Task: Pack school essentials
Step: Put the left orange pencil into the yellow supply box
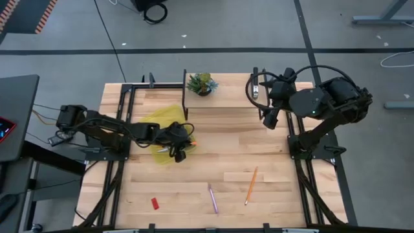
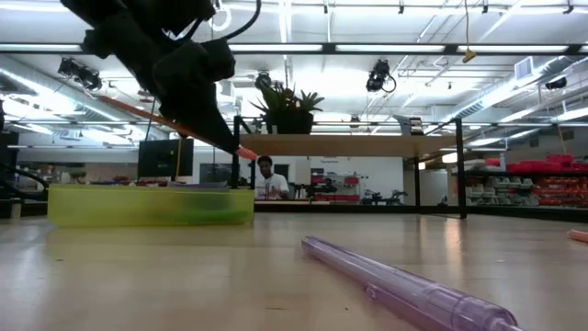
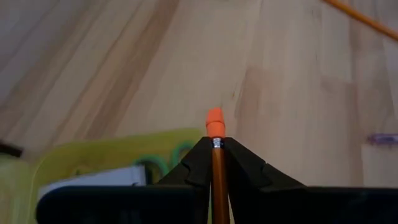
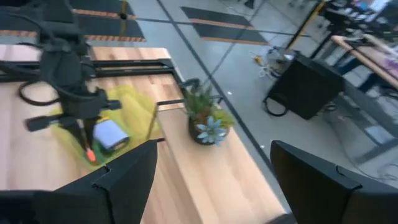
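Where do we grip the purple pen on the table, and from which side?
Take the purple pen at mid-barrel, straight down from above, fingers closing across its width. It lies flat on bare wood, clear of the orange pencil and red eraser; the round barrel may roll if pinched near an end.

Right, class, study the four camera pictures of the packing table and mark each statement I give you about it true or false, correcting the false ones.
1. The left gripper is shut on an orange pencil above the yellow-green box. True.
2. The purple pen is already in the box. False: it lies on the table.
3. The right gripper holds the potted plant. False: it is open, holding nothing, raised near the table's far right side.
4. A second orange pencil lies on the table. True.
5. The red eraser lies on the table. True.
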### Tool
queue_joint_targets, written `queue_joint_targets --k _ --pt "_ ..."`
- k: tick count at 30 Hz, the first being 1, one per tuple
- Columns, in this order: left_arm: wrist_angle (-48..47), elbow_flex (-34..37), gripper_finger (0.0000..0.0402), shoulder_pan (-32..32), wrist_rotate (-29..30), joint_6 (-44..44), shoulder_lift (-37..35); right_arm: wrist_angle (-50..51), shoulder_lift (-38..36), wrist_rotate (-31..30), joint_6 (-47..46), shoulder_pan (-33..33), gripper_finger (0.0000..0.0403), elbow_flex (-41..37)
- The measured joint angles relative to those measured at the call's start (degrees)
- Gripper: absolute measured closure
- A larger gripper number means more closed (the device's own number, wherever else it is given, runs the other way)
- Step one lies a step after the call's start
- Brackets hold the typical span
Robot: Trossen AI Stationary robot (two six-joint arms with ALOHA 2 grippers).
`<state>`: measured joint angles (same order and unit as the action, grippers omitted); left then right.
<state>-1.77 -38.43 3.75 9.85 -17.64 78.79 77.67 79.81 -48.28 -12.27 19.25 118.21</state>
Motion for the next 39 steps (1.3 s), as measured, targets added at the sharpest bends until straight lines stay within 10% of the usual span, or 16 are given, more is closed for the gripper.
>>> queue_joint_targets --k 32,39 --pt "6.6 8.1 0.0361 6.9 15.5 -8.7 -0.5 2.5 -1.9 -2.9 0.9 0.0 0.0110 0.0" --pt "6.7 8.1 0.0312 6.8 16.0 -8.8 -0.5 2.5 -1.9 -2.9 0.9 0.0 0.0110 0.0"
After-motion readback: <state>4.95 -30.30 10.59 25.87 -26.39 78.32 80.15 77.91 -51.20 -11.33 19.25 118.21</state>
